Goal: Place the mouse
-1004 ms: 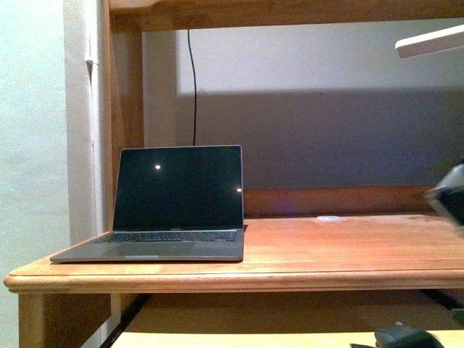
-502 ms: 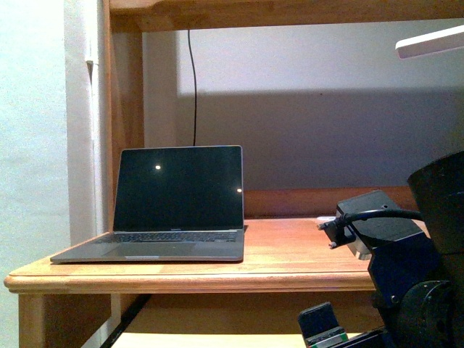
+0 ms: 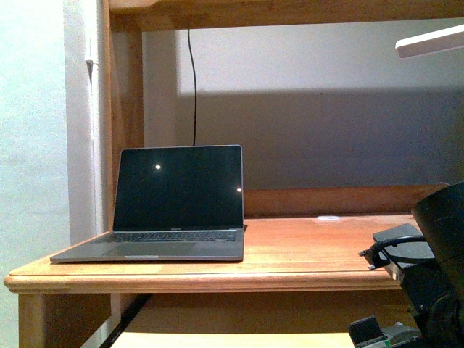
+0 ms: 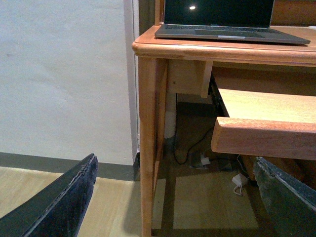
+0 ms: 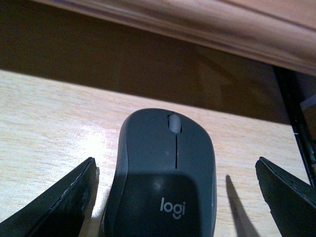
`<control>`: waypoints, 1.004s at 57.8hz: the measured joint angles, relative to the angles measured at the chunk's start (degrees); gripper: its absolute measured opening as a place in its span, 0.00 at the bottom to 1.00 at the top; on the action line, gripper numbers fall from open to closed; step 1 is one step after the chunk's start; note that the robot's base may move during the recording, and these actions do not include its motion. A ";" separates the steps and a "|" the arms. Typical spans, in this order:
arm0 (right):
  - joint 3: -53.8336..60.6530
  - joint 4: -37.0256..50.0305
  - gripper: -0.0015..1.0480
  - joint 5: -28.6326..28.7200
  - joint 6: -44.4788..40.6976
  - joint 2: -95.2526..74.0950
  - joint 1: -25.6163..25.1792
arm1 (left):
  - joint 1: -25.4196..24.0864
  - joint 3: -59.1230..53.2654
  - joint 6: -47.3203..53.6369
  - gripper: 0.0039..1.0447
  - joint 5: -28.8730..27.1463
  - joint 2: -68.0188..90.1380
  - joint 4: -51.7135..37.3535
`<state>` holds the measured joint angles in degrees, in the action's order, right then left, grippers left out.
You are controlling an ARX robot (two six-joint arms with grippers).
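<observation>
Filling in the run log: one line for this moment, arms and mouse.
right gripper: open, straddling mouse | mouse: lying on pull-out shelf, ungripped | left gripper: open, empty | laptop: open on desk

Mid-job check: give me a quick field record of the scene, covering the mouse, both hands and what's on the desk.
mouse: dark grey, lying on the pull-out tray below the desk top
right hand: open, straddling the mouse, not closed on it
left hand: open, holding nothing
on desk top: open laptop at the left, small white disc further right
task state: mouse not gripped
</observation>
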<state>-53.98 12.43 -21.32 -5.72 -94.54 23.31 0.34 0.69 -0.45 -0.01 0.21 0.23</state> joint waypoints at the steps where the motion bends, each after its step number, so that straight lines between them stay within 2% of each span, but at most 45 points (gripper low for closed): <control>1: -0.04 -0.02 0.93 0.11 0.22 -0.07 -0.02 | 0.00 0.00 0.02 0.93 0.00 0.00 0.00; 17: -0.70 -0.52 0.92 1.75 2.43 -1.73 -0.94 | 0.00 0.00 0.02 0.93 0.00 0.00 0.00; 24: -0.72 -0.55 0.76 2.49 2.89 -1.73 -1.22 | 0.00 0.00 0.02 0.93 0.00 0.00 0.00; 29: -0.72 -0.66 0.62 2.95 3.08 -1.60 -1.64 | 0.00 0.00 0.02 0.93 0.00 0.00 0.00; 34: -0.70 -1.31 0.55 3.52 3.15 -0.85 -2.25 | 0.00 0.00 0.02 0.93 0.00 0.00 0.00; 58: -1.51 -10.95 0.54 8.85 4.11 14.32 -7.96 | 0.00 0.00 0.02 0.93 0.00 0.00 0.00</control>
<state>-55.48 1.48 -12.47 -1.61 -80.23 15.35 0.34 0.69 -0.43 -0.01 0.21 0.23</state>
